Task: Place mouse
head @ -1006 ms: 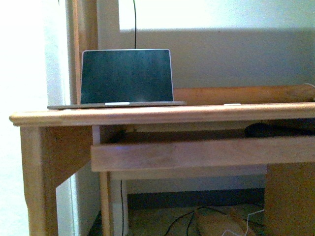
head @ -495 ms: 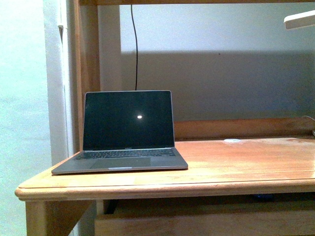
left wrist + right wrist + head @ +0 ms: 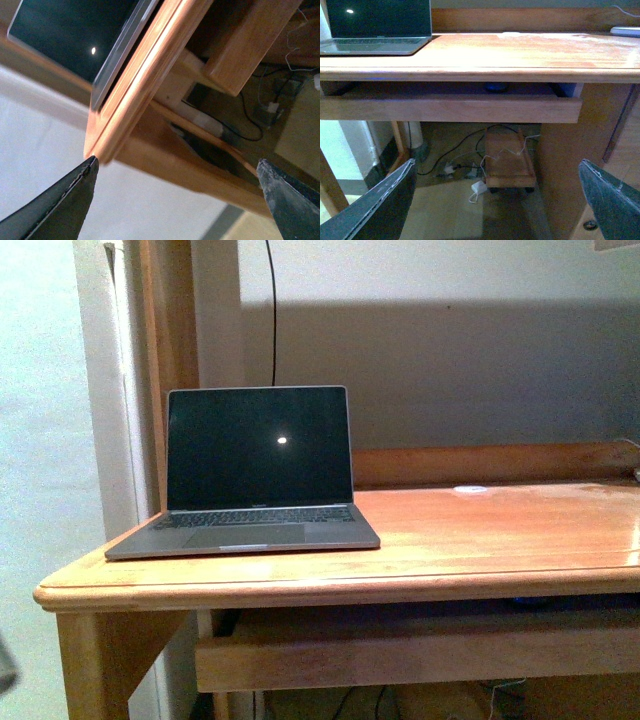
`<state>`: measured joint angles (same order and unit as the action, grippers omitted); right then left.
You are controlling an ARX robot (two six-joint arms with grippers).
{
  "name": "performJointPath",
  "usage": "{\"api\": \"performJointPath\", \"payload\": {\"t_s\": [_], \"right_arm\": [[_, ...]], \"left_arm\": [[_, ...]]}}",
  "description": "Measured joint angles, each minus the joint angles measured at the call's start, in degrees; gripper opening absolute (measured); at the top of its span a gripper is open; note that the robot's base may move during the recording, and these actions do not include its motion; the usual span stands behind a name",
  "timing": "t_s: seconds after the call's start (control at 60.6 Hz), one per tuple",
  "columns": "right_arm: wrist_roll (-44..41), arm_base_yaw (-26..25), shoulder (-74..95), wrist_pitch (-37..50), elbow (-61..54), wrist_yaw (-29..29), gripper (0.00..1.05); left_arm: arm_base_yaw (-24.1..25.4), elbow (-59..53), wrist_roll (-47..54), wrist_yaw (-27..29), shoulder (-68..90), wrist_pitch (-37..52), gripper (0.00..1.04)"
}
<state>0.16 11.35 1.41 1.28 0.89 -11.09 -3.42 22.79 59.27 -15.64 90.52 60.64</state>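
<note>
Desk [image 3: 480, 540], one: rounded front lip. Laptop [image 3: 258, 472], one, open, stands at the 9 o'clock end near the left edge. Toward 3 o'clock the top is open room, with one small white disc [image 3: 470, 489] by the back rail. Pull-out tray [image 3: 450, 107], one, under the top. Mouse [image 3: 497, 86], one, on that tray in the low gap, at 12 o'clock straight ahead of the right gripper [image 3: 496, 165], well apart. Left gripper [image 3: 176, 164] is off the desk's left corner. Both grippers' fingers are spread wide and grasp nothing.

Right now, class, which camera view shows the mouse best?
The right wrist view: the mouse shows as a dark oval on the pull-out tray. In the front view the tray's gap is too dark to tell; the left wrist view shows no mouse.
</note>
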Motion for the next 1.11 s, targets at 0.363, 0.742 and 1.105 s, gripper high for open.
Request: {"api": "performJointPath", "payload": {"t_s": [0.363, 0.742, 1.105], "right_arm": [[0.00, -0.02, 0.00, 0.00, 0.00, 0.00, 0.97], [0.00, -0.02, 0.00, 0.00, 0.00, -0.02, 0.97], [0.00, -0.02, 0.00, 0.00, 0.00, -0.02, 0.97]], "left_arm": [[-3.56, 18.16, 20.37, -6.54, 25.14, 5.73, 0.97], [-5.05, 31.04, 21.79, -13.18, 38.53, 6.49, 0.97], [-5.03, 35.19, 20.20, -12.31, 40.35, -1.55, 0.97]]}}
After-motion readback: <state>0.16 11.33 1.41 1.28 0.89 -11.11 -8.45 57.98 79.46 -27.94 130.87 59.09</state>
